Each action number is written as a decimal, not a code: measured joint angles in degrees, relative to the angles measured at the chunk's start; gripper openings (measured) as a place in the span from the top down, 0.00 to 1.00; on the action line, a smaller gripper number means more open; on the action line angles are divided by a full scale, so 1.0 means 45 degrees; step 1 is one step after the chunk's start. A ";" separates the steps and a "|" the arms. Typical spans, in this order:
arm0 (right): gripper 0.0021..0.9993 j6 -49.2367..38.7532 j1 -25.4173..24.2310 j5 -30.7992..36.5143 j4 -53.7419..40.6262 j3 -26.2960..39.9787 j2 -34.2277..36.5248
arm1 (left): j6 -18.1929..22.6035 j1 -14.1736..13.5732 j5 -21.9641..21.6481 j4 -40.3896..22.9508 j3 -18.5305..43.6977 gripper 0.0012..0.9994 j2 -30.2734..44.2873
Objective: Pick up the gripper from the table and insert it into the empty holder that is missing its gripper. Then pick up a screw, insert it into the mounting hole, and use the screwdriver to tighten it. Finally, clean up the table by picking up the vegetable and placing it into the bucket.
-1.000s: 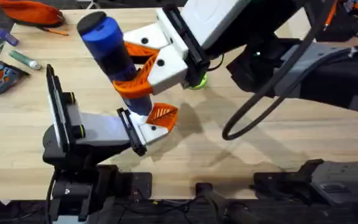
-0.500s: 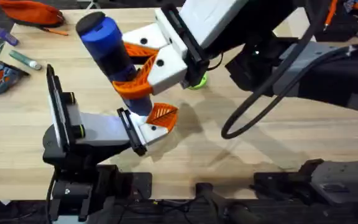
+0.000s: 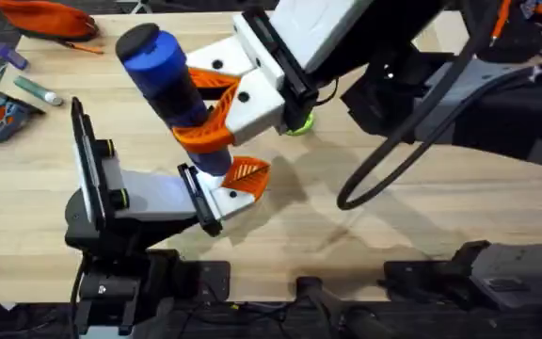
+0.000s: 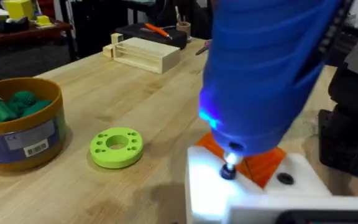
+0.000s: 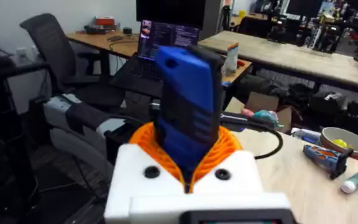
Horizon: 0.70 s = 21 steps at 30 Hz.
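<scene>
While the right end effector (image 3: 216, 111) is clamped on the blue screwdriver (image 3: 167, 80), its thin metal bit points down at the white holder (image 4: 247, 190) on the left arm. In the left wrist view the bit tip sits right at a small dark spot on the holder, which is likely the screw in the mounting hole (image 4: 228, 173), though it is hard to be sure. The orange gripper (image 3: 246, 172) already sits in the holder. I cannot tell if the left end effector is apart or together.

This looks like the screw-tightening step. Next, the bit must stay straight on the screw and press down gently while it spins.

The bucket (image 4: 18, 127) stands on the table (image 3: 422, 202), near a flat green disc (image 4: 116, 147). The cleanup is not done yet.
</scene>
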 joint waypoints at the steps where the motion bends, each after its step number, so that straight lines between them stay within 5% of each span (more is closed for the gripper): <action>1: 0.98 -0.0019 0.0000 -0.0029 0.0001 0.0000 -0.0001 | 0.0000 0.0000 0.0015 0.0000 0.0000 0.99 0.0000; 8: 0.98 -0.0019 -0.0015 -0.0092 0.0141 0.0005 0.0002 | 0.0000 0.0000 0.0024 0.0000 0.0000 0.99 0.0000; 14: 0.98 0.1415 -0.0015 -0.0291 0.2250 0.0019 0.0112 | 0.0010 0.0000 0.0019 0.0010 0.0000 0.99 0.0000; 21: 0.98 0.3065 -0.0070 -0.0759 0.2022 0.1444 0.0110 | 0.0012 0.0000 0.0019 0.0005 0.0000 0.99 0.0000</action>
